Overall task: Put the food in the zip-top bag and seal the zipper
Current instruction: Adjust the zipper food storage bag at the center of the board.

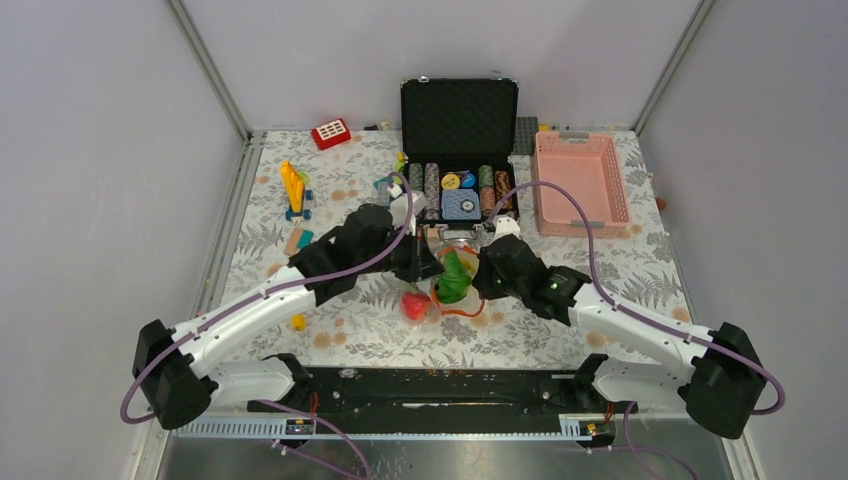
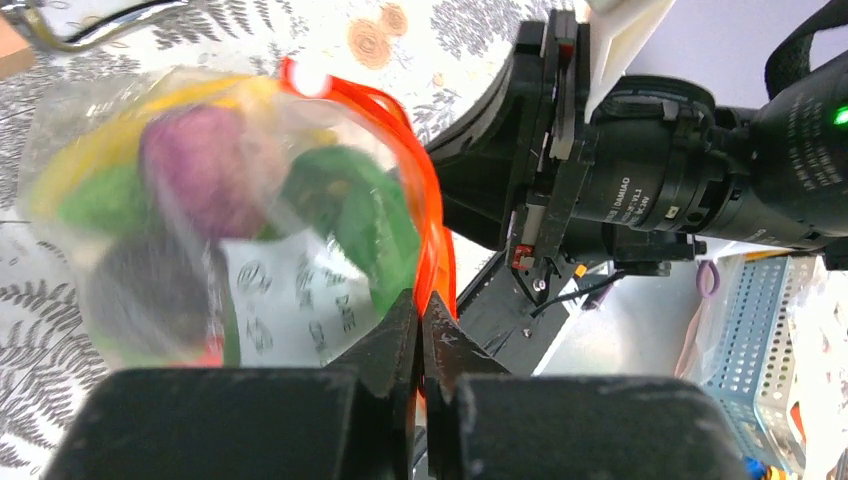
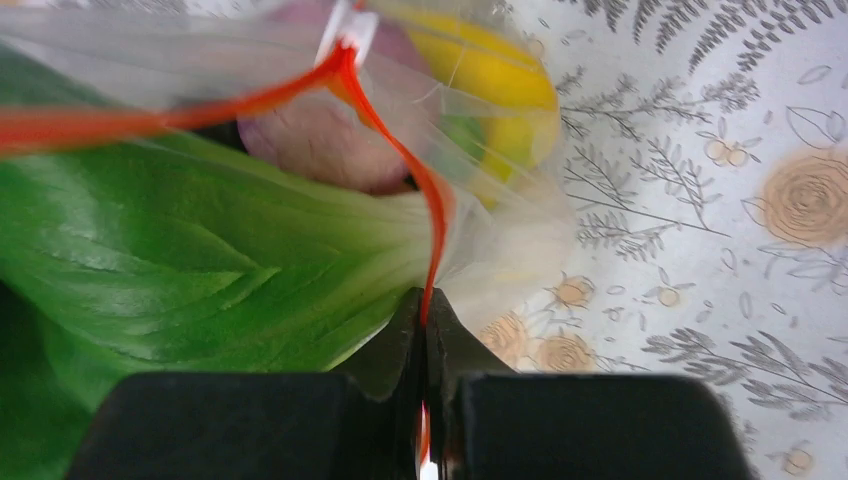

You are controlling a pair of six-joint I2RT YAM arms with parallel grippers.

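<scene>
The zip-top bag sits in the middle of the surface, between the two arms. At its near left side is the red round fruit. I cannot tell if it is inside the bag or just beside it.

The left end effector is pressed together on the left end of the orange-red zipper. The right end effector is pinching the right end. I think they hold both ends so the strip is pulled straight and the mouth can be shut.

Inside the clear plastic are the purple ball and the yellow banana. The green cabbage is big and sits right at the mouth, so it may get in the way of the seal.

Far behind stand the open chip case and, to its right, the pink basket.
</scene>
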